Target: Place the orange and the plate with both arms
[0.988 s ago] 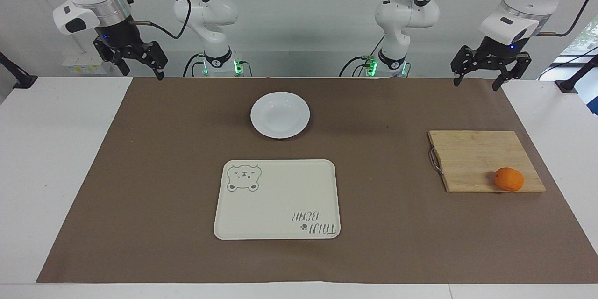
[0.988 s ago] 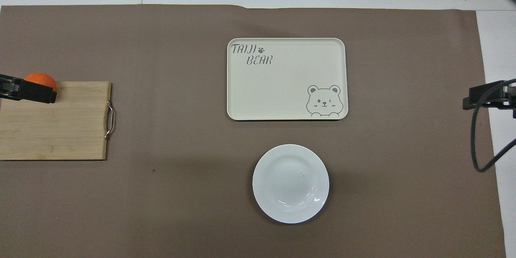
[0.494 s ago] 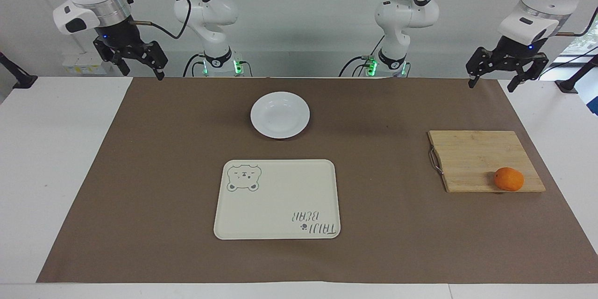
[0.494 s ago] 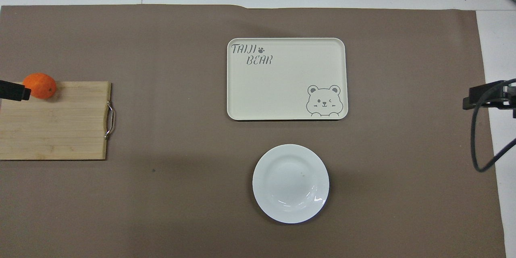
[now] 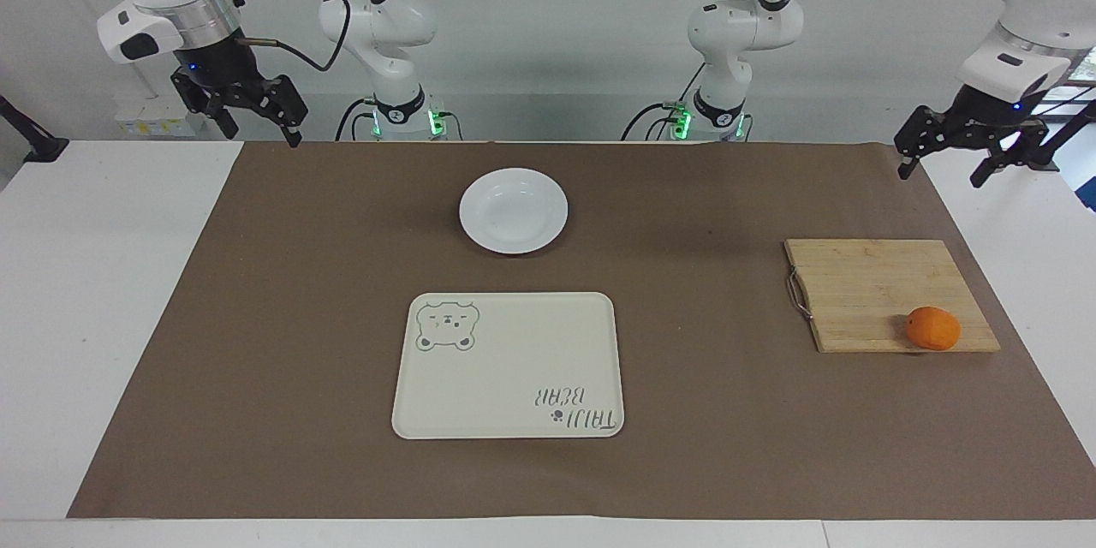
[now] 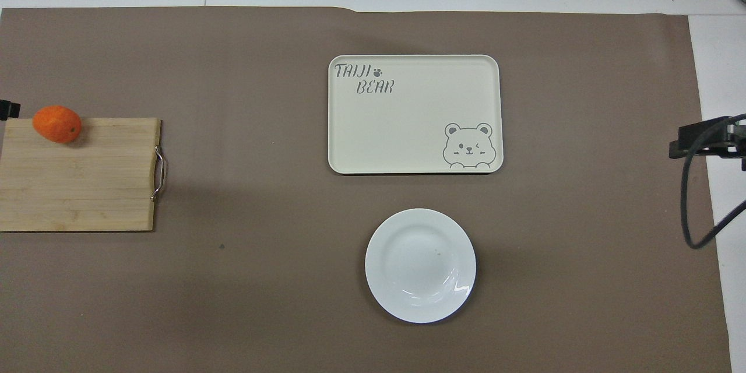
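The orange [image 5: 933, 329] lies on a wooden cutting board [image 5: 873, 287], at the board's corner farthest from the robots; it also shows in the overhead view [image 6: 56, 124]. The white plate [image 5: 513, 211] sits empty on the brown mat, near the robots; it shows in the overhead view [image 6: 420, 265] too. My left gripper [image 5: 940, 173] is open and empty, raised over the mat's edge at the left arm's end of the table. Only its tip [image 6: 6, 109] shows in the overhead view. My right gripper [image 5: 261, 130] is open and empty, raised over the middle of the mat's edge at the right arm's end.
A cream rectangular tray with a bear drawing [image 5: 508, 365] lies empty mid-table, farther from the robots than the plate; it shows in the overhead view [image 6: 414, 114] too. The board [image 6: 81, 180] has a metal handle [image 6: 158, 173] on its side toward the tray.
My left gripper has moved sideways from over the board toward the left arm's end of the table, uncovering the orange in the overhead view. The right arm has not moved.
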`<state>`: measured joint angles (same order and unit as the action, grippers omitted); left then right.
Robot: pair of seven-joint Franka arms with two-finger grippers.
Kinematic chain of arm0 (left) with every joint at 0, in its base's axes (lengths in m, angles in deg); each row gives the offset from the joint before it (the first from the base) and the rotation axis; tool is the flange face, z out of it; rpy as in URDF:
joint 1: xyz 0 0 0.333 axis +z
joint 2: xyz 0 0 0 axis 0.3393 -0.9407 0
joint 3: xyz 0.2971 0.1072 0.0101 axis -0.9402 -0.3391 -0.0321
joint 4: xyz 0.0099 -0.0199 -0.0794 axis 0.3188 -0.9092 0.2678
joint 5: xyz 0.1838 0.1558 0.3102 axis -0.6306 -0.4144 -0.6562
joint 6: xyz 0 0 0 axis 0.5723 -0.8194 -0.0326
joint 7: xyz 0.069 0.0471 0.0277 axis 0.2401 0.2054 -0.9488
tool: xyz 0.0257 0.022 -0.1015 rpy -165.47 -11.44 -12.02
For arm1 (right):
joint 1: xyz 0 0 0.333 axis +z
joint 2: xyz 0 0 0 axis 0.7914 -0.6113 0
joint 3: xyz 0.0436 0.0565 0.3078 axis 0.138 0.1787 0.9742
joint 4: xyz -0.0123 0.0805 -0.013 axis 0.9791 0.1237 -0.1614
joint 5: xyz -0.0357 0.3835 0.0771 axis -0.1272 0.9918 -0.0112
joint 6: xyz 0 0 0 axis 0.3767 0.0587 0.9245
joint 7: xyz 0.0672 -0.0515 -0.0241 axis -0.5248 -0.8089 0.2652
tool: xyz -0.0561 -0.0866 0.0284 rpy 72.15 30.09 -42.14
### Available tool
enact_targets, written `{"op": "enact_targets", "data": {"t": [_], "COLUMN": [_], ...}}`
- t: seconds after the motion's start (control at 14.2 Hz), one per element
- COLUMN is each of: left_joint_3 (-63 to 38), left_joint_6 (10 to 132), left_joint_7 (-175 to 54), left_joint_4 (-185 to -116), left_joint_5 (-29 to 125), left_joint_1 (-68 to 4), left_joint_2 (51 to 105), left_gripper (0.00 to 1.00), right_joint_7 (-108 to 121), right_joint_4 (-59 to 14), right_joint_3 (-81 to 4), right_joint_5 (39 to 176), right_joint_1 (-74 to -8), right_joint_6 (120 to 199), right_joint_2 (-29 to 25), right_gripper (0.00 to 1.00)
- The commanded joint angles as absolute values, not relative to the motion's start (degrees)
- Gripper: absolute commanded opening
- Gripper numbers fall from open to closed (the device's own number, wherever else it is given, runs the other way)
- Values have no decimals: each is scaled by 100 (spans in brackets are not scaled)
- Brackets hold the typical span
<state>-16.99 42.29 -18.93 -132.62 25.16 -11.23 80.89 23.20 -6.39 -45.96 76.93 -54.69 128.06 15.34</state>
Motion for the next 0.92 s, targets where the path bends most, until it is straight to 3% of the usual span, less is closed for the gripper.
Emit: {"op": "enact_targets", "data": {"t": [0.0, 0.35, 0.85], "left_joint_3": [-1651, -1633, -1642], "left_joint_6": [4966, 5715, 6076], "left_joint_7": [-1418, -688, -397], "left_joint_4": [-13190, -12909, -13339], "left_joint_5": [2677, 2913, 3240], "left_joint_1": [-920, -490, -507], "left_joint_2": [7465, 6366, 6189], "left_gripper": [100, 100, 100], "right_joint_7": [2397, 2397, 2397], "right_joint_4": [-742, -742, -742], "right_joint_3": [-4590, -4590, -4590], "right_joint_5": [7829, 7829, 7829], "right_joint_1": [-5504, -5504, -5496], "right_joint_6": [12844, 12844, 12844], "right_joint_2": [1622, 1622, 1622], "right_gripper": [100, 100, 100]}}
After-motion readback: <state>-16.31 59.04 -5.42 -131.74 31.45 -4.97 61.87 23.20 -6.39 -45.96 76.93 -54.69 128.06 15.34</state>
